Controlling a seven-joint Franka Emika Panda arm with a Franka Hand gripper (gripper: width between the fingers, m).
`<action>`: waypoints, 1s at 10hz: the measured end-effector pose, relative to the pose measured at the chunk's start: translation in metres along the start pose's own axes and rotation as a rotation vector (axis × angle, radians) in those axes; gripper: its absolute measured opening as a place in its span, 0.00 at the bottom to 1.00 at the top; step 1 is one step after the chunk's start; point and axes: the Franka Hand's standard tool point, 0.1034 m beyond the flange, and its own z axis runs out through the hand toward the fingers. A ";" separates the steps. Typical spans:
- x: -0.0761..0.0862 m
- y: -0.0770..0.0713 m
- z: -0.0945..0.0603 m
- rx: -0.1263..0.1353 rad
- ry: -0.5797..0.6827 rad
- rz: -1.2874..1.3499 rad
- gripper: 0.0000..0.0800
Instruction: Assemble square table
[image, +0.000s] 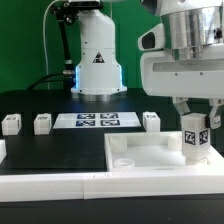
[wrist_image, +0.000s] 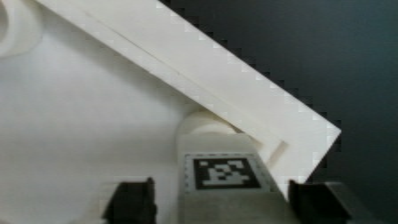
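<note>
White leg upright, clamped between fingers | long axis vertical | over slab corner, exterior view's right | insertion path judged straight down

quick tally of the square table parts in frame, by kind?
Leg posts: 4 (3 loose, 1 in the gripper)
Tabletop slab: 1
Total: 5
</note>
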 end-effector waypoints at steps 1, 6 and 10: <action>-0.001 0.000 0.000 -0.004 -0.004 -0.042 0.63; 0.001 -0.002 0.000 -0.018 -0.025 -0.498 0.81; 0.002 -0.005 0.001 -0.041 -0.061 -0.823 0.81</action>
